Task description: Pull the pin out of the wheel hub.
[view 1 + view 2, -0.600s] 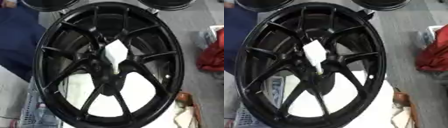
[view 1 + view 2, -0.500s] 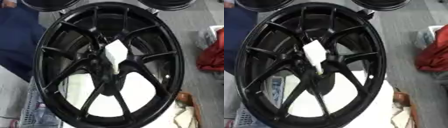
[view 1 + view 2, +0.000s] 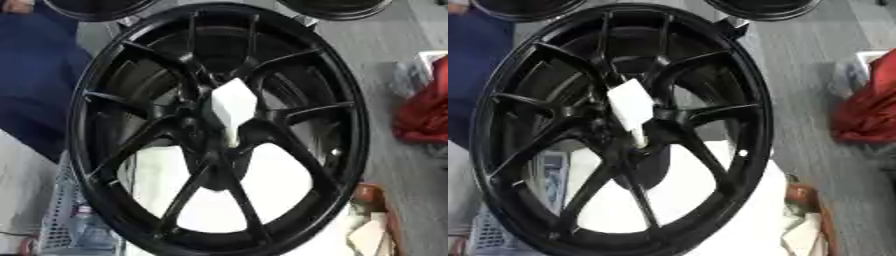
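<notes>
Black spoked wheel hub (image 3: 219, 130) filling the view, lying face up; white pin (image 3: 232, 106) seated at its centre, head tilted toward twelve o'clock. Red cloth (image 3: 426, 115) at three o'clock. Neither hand visible, finger state impossible to tell

Neither eye view shows any part of the robot's body. No left arm enters from the left side or the upper left corner, and no right arm enters from the right side or the upper right corner. No wrist, palm, thumb or fingers of either hand appear along the lower edge or in the lower corners. Pose of both arms: not observable. State of the left hand: not observable. State of the right hand: not observable. Contact of either hand with anything: none visible in either view
</notes>
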Motion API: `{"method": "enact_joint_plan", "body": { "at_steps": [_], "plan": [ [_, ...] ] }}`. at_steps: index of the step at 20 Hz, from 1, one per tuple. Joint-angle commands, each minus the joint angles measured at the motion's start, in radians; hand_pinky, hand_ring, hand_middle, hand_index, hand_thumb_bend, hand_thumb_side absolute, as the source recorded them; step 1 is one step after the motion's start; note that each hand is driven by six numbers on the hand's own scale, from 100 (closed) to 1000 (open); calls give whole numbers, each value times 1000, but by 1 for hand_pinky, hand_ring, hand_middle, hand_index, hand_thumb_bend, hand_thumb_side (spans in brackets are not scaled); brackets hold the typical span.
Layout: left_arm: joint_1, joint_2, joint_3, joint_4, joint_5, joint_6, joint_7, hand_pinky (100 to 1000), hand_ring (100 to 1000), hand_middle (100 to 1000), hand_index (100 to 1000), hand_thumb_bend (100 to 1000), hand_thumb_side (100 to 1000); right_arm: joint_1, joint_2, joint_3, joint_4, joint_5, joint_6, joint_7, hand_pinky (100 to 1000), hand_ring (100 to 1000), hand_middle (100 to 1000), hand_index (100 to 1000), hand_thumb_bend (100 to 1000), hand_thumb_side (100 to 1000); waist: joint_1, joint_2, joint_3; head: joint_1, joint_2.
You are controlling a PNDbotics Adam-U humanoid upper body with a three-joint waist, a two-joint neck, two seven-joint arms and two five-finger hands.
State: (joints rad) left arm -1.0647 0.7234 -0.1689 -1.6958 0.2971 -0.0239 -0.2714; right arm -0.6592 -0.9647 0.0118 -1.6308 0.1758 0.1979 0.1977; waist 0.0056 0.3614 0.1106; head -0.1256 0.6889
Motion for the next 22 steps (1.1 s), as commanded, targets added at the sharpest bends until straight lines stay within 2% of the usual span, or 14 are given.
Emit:
{"method": "enact_joint_plan", "body": {
  "at_steps": [1, 6, 7, 9, 15, 19, 22],
  "plan": [
    [-20, 29, 1, -25, -25, -10, -55, 791, 745, 766, 852, 178, 619, -12, -41, -15, -17, -8, 0, -3, 848, 770, 708, 771, 100, 492, 2, -27, -3, -3, -3],
    [-36, 34, -35, -59, -137, -44, -230, 796, 754, 768, 854, 165, 622, -17, -37, -8, -16, -6, 0, 1, 848, 769, 708, 770, 100, 496, 10, -27, -7, -2, -5],
    [-41, 36, -45, -66, -163, -54, -268, 796, 755, 766, 853, 202, 598, -18, -37, -7, -16, -5, 1, 2, 848, 769, 708, 770, 100, 493, 11, -27, -8, -2, -5],
    [-50, 36, -63, -79, -206, -73, -336, 796, 756, 768, 852, 173, 607, -19, -36, -4, -15, -4, 1, 3, 848, 769, 708, 770, 100, 498, 14, -26, -9, -1, -8],
    [-67, 42, -127, -132, -272, -109, -498, 798, 762, 767, 852, 207, 584, -25, -34, 3, -14, 0, 2, 7, 848, 769, 708, 770, 100, 507, 21, -25, -14, 0, -14],
    [-90, 45, -176, -157, -315, -113, -608, 803, 771, 774, 857, 242, 602, -29, -31, 11, -13, 3, 3, 11, 848, 769, 708, 770, 100, 519, 24, -25, -14, -1, -15],
    [-107, 37, -214, -158, -338, -114, -632, 808, 778, 780, 865, 256, 609, -32, -29, 15, -12, 5, 3, 14, 848, 769, 708, 770, 100, 516, 26, -25, -15, 0, -18]
  ]
}}
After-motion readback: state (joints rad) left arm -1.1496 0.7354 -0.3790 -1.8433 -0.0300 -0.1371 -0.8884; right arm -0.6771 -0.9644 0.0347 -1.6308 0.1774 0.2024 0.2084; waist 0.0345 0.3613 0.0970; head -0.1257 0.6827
